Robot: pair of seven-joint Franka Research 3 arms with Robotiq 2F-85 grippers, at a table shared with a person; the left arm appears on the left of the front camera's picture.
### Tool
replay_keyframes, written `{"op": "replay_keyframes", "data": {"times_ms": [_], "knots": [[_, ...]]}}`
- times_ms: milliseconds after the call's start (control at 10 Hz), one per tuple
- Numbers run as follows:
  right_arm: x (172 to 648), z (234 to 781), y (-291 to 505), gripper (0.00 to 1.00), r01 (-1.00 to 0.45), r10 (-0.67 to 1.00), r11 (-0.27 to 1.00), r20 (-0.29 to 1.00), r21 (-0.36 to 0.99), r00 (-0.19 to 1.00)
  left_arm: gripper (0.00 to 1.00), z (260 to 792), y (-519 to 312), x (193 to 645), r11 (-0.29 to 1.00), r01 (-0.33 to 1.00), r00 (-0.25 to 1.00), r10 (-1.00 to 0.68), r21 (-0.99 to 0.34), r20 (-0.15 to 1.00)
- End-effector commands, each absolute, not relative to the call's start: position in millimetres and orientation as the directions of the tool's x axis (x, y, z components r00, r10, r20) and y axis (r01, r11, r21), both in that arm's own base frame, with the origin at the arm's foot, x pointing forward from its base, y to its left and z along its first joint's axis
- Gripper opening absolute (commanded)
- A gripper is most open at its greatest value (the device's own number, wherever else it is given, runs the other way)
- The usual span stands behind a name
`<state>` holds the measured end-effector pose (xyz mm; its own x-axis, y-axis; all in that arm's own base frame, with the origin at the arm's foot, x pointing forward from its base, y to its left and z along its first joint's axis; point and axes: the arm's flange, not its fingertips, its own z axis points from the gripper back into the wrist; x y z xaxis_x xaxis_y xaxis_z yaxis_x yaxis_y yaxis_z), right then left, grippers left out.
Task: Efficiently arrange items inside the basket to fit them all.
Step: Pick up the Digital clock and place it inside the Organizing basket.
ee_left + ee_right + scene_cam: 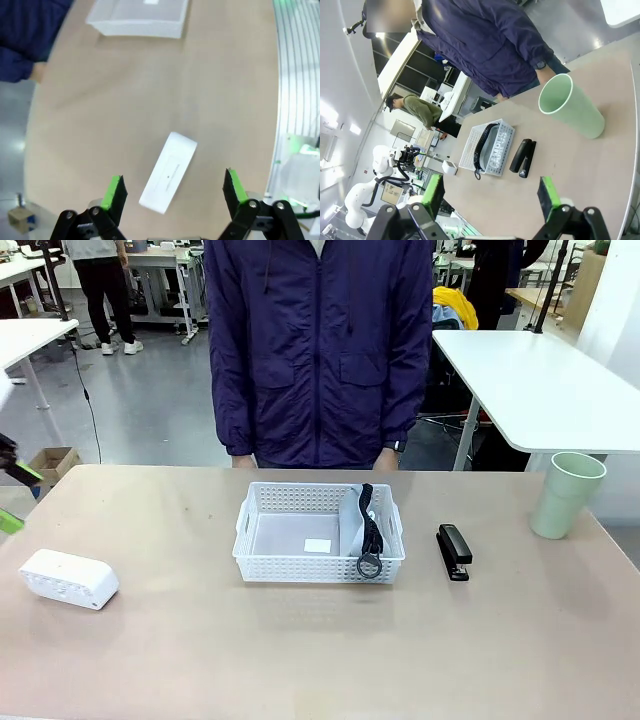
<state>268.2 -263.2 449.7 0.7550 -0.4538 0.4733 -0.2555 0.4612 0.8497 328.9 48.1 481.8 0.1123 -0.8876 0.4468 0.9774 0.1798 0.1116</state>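
Left gripper [174, 189]: yours is spread wide, with nothing clamped.
Right gripper [491, 194]: also spread wide and empty, held above the table.
Count: you have two grippers, one basket and four items (one pouch, one box, one stapler, one cup).
White box [168, 177]: rounded and plain, it lies flat on the table at your left. In the left wrist view it sits just beyond the left gripper's pads, in line with the gap between them and not touching.
Basket [320, 565]: white with lattice walls, mid-table in front of the person [320, 350], well apart from both grippers.
Grey pouch [352, 525]: stands on edge in the basket's right end. Its black strap [372, 530] is draped over the near rim, with the ring hanging outside.
Black stapler [453, 551]: on the table just right of the basket, ahead of your right gripper and well clear of it.
Pale green cup [565, 495]: upright at the far right, nearer your right gripper than the stapler but apart from it.
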Motion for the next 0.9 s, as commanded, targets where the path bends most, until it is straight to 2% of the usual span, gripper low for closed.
{"op": "replay_keyframes", "data": {"times_ms": [0, 100, 600, 800], "knots": [[270.4, 450.7, -265.1, 1.0, -0.288, -0.453, 0.461, 0.502, 0.839, 0.737, 1.0, 423.1, 17.8, 287.0, 0.293, 0.955, 0.248, -0.883, 0.055, 0.398], [270.4, 450.7, -265.1, 1.0, -0.288, -0.453, 0.461, 0.502, 0.839, 0.737, 1.0, 481.8, 48.1, 328.9, 0.18, 0.977, 0.112, -0.888, 0.112, 0.447], [270.4, 450.7, -265.1, 1.0, -0.288, -0.453, 0.461, 0.502, 0.839, 0.737, 1.0, 482.8, 46.1, 331.1, 0.202, 0.974, 0.133, -0.881, 0.107, 0.454], [270.4, 450.7, -265.1, 1.0, -0.288, -0.453, 0.461, 0.502, 0.839, 0.737, 1.0, 454.2, 39.3, 332.1, 0.181, 0.977, 0.127, -0.916, 0.109, 0.381]]}}
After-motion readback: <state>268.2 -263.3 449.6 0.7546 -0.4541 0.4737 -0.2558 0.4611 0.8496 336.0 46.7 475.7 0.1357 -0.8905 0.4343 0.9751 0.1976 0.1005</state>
